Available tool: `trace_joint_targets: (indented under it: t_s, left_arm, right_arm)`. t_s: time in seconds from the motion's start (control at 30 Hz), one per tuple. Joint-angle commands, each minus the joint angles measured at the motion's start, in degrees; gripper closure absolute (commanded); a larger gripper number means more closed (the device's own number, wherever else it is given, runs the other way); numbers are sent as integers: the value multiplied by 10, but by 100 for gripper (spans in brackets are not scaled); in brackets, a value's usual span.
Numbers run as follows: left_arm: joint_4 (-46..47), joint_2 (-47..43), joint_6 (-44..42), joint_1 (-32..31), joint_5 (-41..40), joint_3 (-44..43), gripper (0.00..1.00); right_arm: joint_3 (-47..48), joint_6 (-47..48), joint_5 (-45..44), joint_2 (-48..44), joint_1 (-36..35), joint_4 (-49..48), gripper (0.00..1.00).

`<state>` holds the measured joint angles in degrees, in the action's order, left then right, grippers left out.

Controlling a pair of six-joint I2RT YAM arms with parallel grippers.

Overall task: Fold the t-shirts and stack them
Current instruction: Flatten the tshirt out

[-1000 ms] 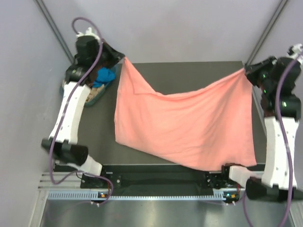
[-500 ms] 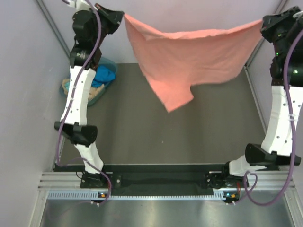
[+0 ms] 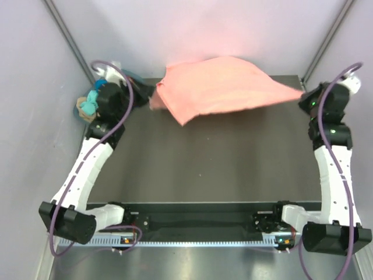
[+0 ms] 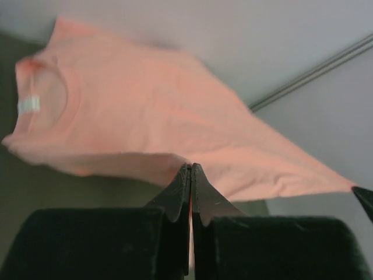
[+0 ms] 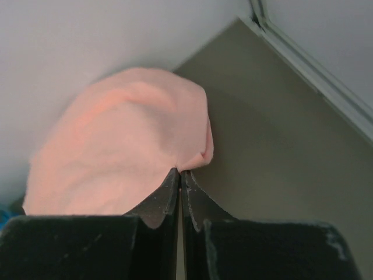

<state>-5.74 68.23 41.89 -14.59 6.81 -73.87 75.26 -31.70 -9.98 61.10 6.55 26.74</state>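
Note:
A salmon-pink t-shirt [image 3: 221, 87] billows in the air over the far half of the table, stretched between both arms. My left gripper [image 3: 152, 98] is shut on its left corner. In the left wrist view the shirt [image 4: 163, 122] spreads out ahead of the pinched jaws [image 4: 190, 168], its neck label at the left. My right gripper [image 3: 303, 96] is shut on the right corner. In the right wrist view the cloth [image 5: 122, 146] bulges up from the closed tips [image 5: 179, 172]. More t-shirts, turquoise and tan [image 3: 88, 107], lie bunched at the far left behind the left arm.
The dark table [image 3: 210, 163] lies below the shirt. Grey walls close in at the back and on both sides. A metal rail [image 3: 198, 240] with the arm bases runs along the near edge.
Both arms have come down from their raised pose, and the hanging pink shirt has swung up and flattened out over the far part of the table. A second ago it was swung out toward the near edge.

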Motion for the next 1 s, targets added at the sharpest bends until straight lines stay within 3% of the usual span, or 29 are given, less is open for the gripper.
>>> trace_joint_targets:
  t_s: [0.0,0.13,0.33,0.67,0.97]
  left_arm:
    - [-40,-52,10,-10,24,99,100]
    - [-103,-142,17,-18,20,243,100]
    - [-225,-243,8,-20,-11,344,100]
    - [-309,-262,13,-21,14,370,100]
    - [-396,-285,36,-47,-43,341,100]
  right_arm:
    - [-67,-1,-32,-47,6,2,100]
    - [-157,-25,-24,-61,6,39,100]
    - [-258,-56,-35,-50,6,74,100]
    - [-360,-116,-82,-113,7,128,100]
    - [-383,-132,-122,-201,7,187,100]
